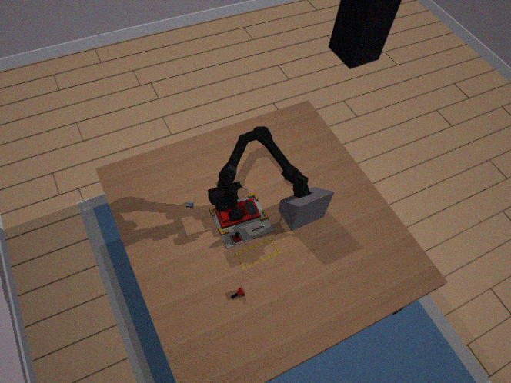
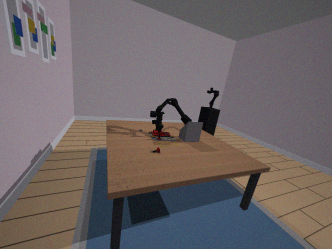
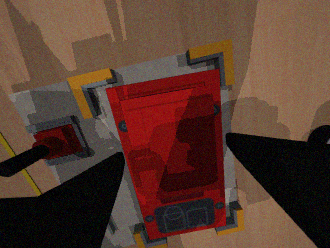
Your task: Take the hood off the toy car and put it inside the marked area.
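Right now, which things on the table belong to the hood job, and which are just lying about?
Job:
red hood on the toy car
yellow marked area
open gripper, empty, above the hood

Lying about:
small red-and-black part
small grey piece
grey block at the arm's base

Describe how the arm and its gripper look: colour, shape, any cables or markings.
The arm is black all over, built of slim rounded links with thicker joints, rising from a grey wedge-shaped base. The gripper has two plain black fingers tapering to points. No cables or markings show at this size.
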`<act>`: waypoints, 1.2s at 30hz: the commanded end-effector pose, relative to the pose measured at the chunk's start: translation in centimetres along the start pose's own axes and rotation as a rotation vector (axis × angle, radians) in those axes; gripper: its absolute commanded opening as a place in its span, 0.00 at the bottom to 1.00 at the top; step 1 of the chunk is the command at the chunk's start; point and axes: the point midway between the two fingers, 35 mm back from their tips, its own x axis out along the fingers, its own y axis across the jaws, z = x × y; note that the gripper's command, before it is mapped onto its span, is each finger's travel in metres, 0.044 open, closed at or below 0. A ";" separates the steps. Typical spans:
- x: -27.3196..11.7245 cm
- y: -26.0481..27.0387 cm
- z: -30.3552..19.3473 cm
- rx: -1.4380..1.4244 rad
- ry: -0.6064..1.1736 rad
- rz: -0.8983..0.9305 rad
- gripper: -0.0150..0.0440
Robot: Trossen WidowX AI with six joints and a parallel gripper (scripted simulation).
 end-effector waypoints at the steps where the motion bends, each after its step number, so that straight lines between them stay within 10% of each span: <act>1: 0.3 0.0 -0.2 -0.006 0.004 -0.005 1.00; 27: 1.6 0.0 -0.2 -0.006 0.004 -0.005 1.00; 36: 1.3 0.0 0.0 0.000 0.000 -0.001 0.77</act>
